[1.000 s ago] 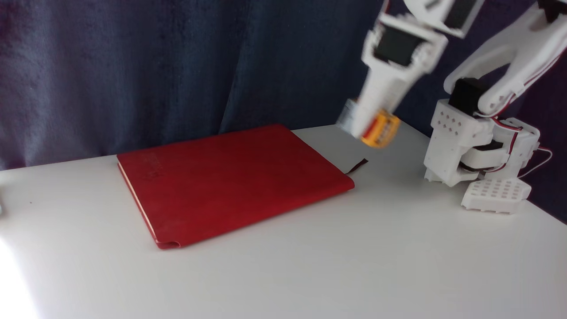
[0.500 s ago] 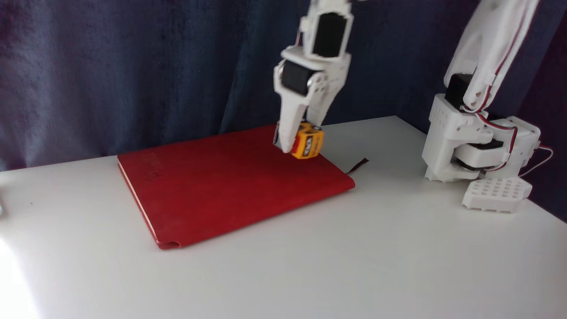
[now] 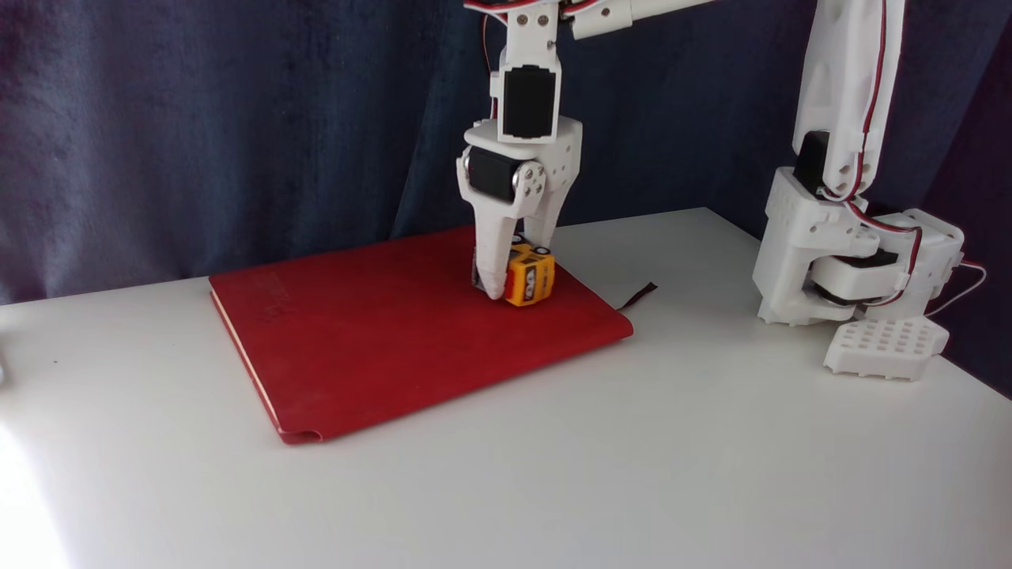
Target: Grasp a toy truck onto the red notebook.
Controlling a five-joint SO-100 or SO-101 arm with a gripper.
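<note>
Gripper (image 3: pixel 515 278) pointing straight down, fingers opening around the toy truck (image 3: pixel 528 276), which sits tipped with its wheels facing up. Truck is at or just above the cover of the red notebook (image 3: pixel 395 324), near the notebook's back right corner; can't tell if it's touching. Notebook lies flat on the white table (image 3: pixel 632 458), toward the back edge, with a ribbon bookmark (image 3: pixel 637 295) poking out of its right corner. Arm base (image 3: pixel 850 261) at the table's right edge.
</note>
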